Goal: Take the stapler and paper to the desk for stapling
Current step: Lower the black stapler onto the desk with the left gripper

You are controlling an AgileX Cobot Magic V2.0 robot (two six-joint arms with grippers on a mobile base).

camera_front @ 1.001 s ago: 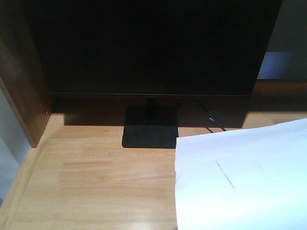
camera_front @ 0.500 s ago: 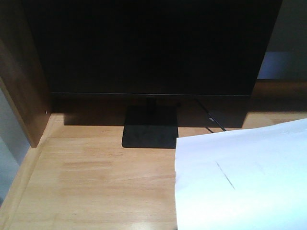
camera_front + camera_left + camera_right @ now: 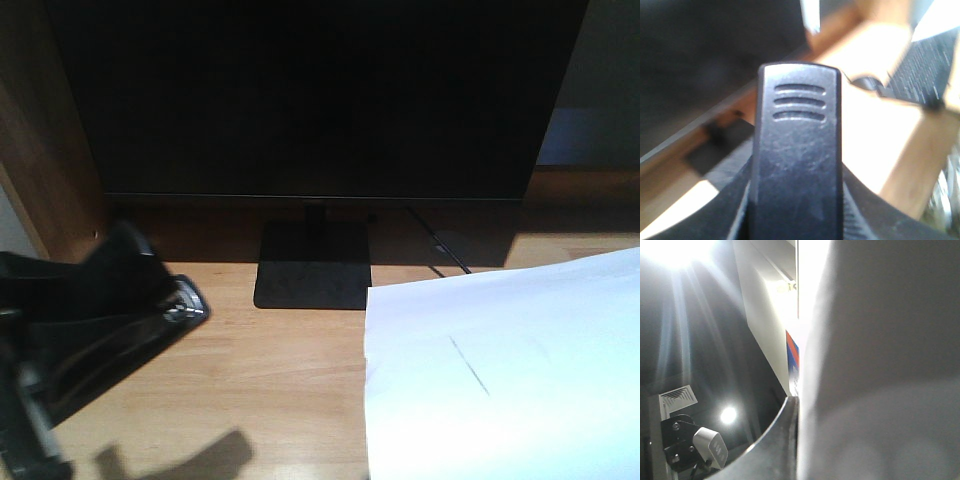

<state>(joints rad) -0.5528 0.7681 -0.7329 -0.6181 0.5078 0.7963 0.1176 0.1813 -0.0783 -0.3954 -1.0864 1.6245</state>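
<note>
Left end effector (image 3: 797, 220) grips the half-cropped stapler (image 3: 140, 300); the right end effector is outside the front view.

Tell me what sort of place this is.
Probably an office or study workstation: a dark monitor on its stand at the back of a light wood desk, what looks like a keyboard in the left wrist view, and a white sheet of paper.

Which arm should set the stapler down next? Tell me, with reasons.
Left. It holds the stapler above bare desk to the left of the paper; the right wrist view shows no stapler.
</note>
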